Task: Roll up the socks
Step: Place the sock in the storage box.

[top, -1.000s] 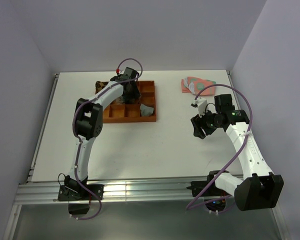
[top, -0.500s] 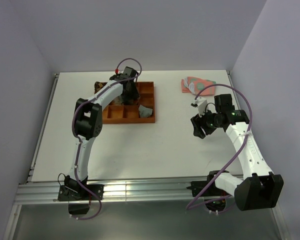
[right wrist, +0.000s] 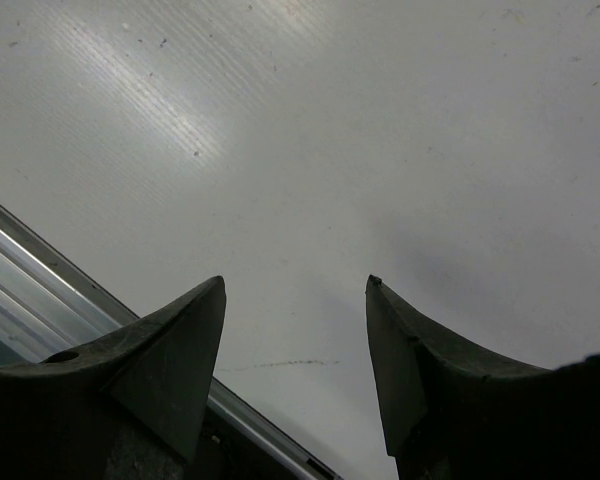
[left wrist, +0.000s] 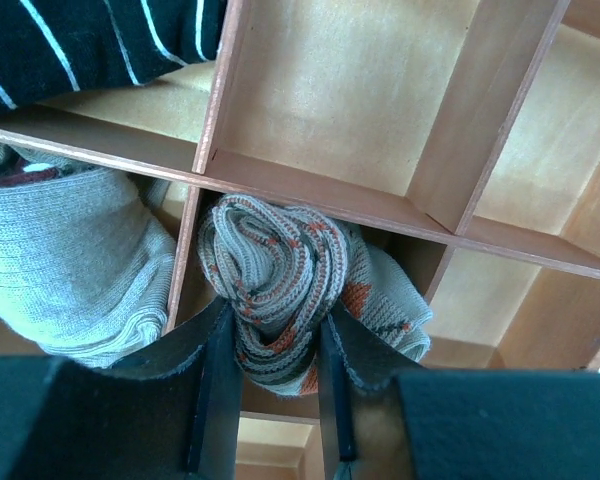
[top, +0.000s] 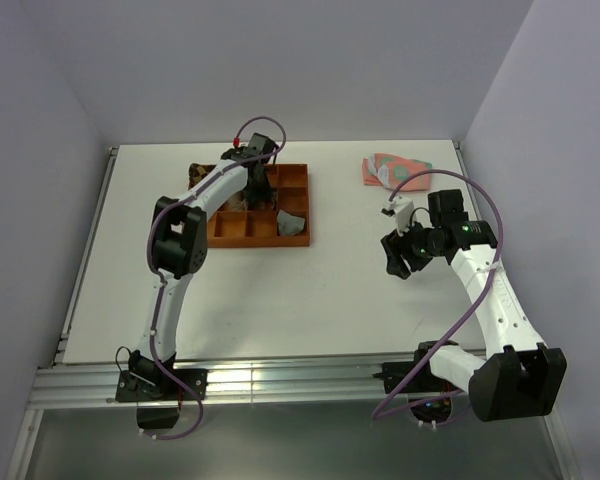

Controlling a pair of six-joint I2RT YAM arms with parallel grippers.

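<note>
placement step: my left claw (left wrist: 273,345) is clamped on the rolled argyle sock (left wrist: 280,265), inside a compartment of the tray (left wrist: 310,195) beside the grey sock (left wrist: 70,260). right claw (right wrist: 295,330) hangs spread, empty. next, i judge, release and lift clear.

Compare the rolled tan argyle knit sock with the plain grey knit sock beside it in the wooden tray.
Pattern: the tan argyle sock has orange and dark-brown diamonds; the grey sock is plain.
Grip: the left gripper pinches the tan argyle sock between its fingers; the grey sock lies free.
Place: a divider of the wooden tray separates them.
Both are knit and bundled up.
</note>
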